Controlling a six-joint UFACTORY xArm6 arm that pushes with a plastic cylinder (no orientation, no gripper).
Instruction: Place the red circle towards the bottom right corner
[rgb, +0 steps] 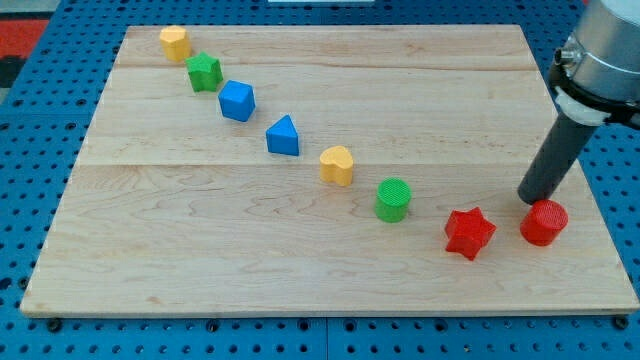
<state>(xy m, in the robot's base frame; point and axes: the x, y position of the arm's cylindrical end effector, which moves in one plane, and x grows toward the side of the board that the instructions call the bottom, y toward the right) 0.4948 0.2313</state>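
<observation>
- Blocks lie in one slanted row on the wooden bench (300, 270), from the view's top left down to the view's bottom right.
- Order of the row: yellow block (175, 42), green star (204, 72), blue cube (237, 101), blue triangle (283, 136), yellow heart (337, 165), green cylinder (393, 199), red star (469, 232), red circle (543, 222).
- Red circle is the last one, near the bench's right edge and in its lower right part, not fully in the corner. It stands just beside the red star, apart from it.
- My tip (532, 198) is right behind the red circle, at its upper left side; it looks touching or almost touching, I cannot tell which.
- End effector is only a plain dark rod; it has nothing to open and holds nothing.
- Rod leans up to the view's right, toward the grey arm (600, 55).
</observation>
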